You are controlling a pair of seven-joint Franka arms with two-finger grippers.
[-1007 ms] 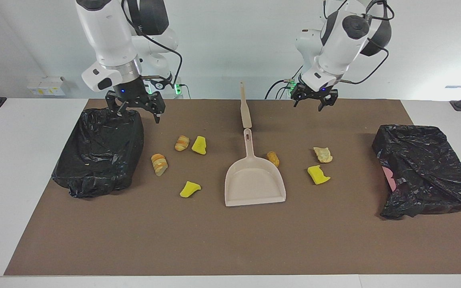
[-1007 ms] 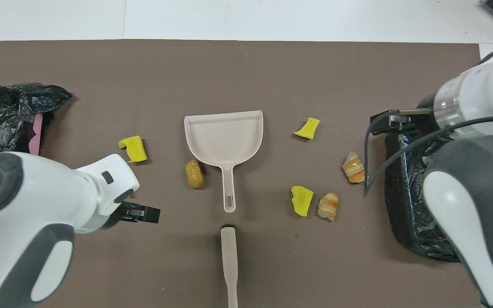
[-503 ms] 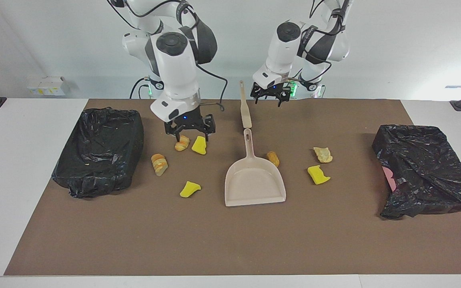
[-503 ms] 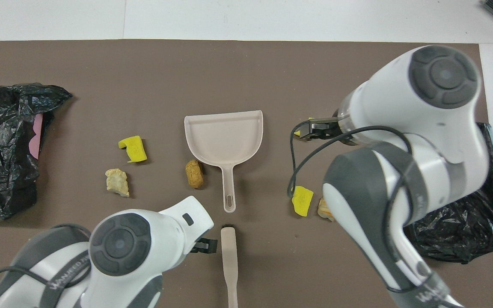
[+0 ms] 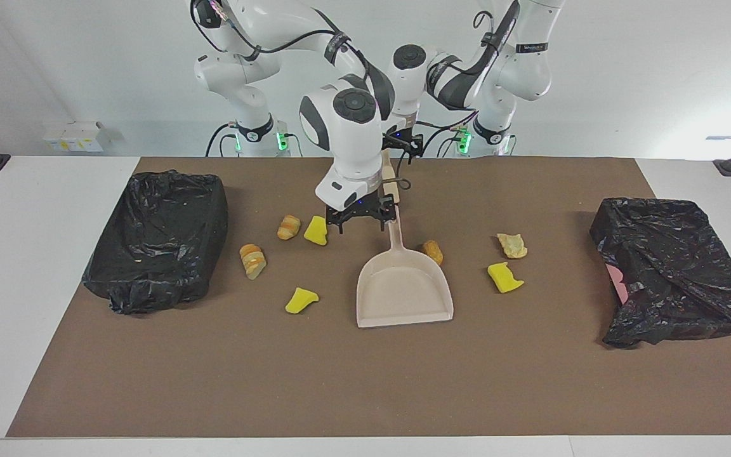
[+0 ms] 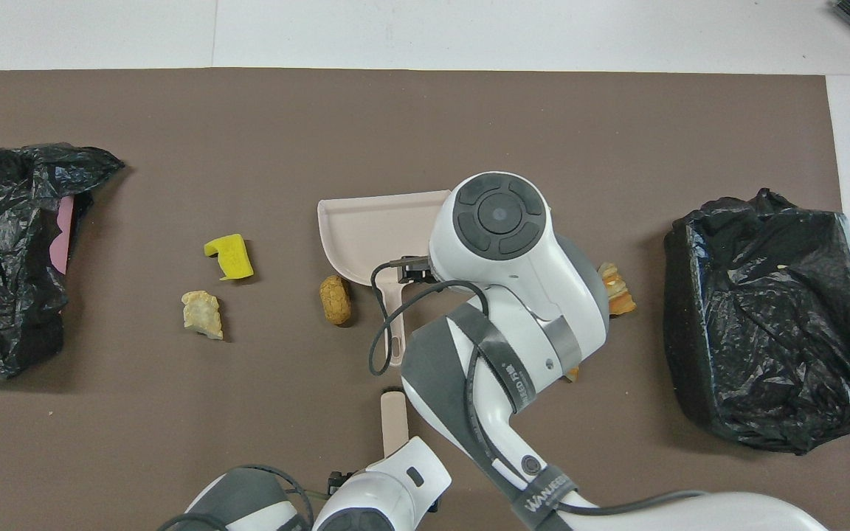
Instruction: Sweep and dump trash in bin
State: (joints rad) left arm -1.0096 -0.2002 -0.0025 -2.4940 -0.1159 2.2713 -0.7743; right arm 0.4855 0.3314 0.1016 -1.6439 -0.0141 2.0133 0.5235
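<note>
1. My right gripper [image 5: 363,219] hangs with its fingers spread and nothing in them. It is above the dustpan [image 5: 403,287] handle where it joins the pan.
2. To take the handle well, I judge that I should centre the fingers across the thin stem, come straight down and close there. The pan should stay flat on the brown mat [image 5: 365,381], with its mouth facing away from the robots.
3. My left gripper [image 5: 405,147] is over the beige brush [image 5: 391,184], which lies in line with the pan handle and nearer to the robots. It is partly hidden by my right arm, but its fingers are released and it holds nothing.
4. The two grippers are close together here, so I would take care that the wrists do not collide.
5. The trash is scattered on the mat on both sides of the pan.
   - A tan lump [image 5: 433,252] lies just beside the pan's shoulder.
   - A pale lump [image 5: 513,245] and a yellow chunk [image 5: 505,277] lie toward the left arm's end.
   - Two striped pastries [image 5: 289,226] [image 5: 252,260] and two yellow chunks [image 5: 316,230] [image 5: 301,299] lie toward the right arm's end.
6. The yellow chunks are well clear of my right fingers as I descend.
7. A black-bagged bin [image 5: 156,254] sits at the right arm's end with its mouth upward. A crumpled black bag [image 5: 670,273] sits at the left arm's end.
8. Nothing stands between the pan and the bin except the trash.
</note>
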